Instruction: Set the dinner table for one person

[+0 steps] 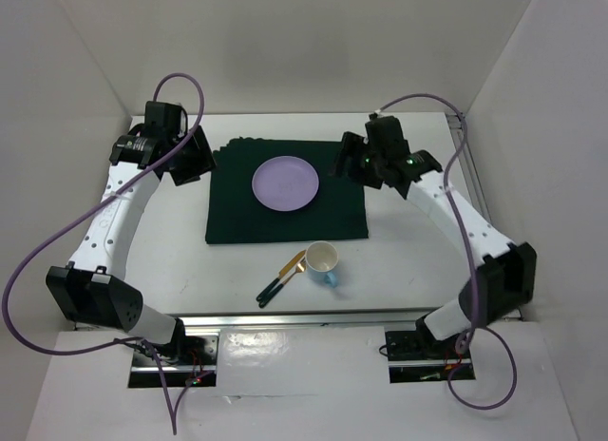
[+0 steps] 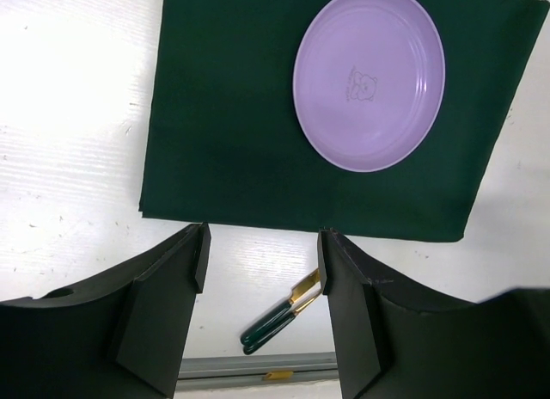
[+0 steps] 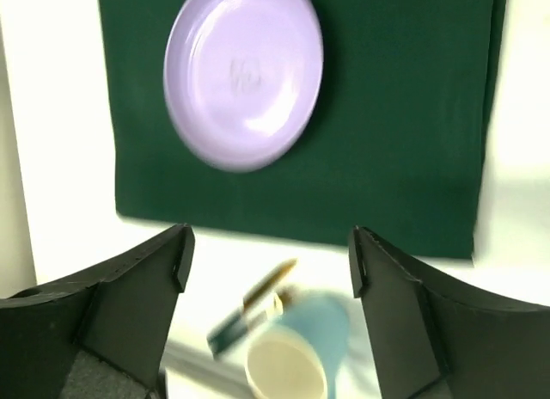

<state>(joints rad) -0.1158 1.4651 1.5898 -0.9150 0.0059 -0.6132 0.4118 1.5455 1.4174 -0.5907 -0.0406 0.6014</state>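
At far corners of placemat (image 1: pixel 237 213) | left claw (image 2: pixel 262 244), right claw (image 3: pixel 271 244) spread, empty | likely next: grip cutlery (image 1: pixel 278 281) handles squarely, lay beside plate (image 1: pixel 285 182)

Both arms extended forward; left gripper (image 2: pixel 262 253) jaws wide, empty; right gripper (image 3: pixel 271 248) likewise, seemingly hovering.

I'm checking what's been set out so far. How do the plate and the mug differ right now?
The plate is lilac; the mug is blue outside and cream inside. The plate is wide and shallow, the mug narrow and deep. The plate sits on the green placemat; the mug sits off it on the bare dinner table. Both are round.
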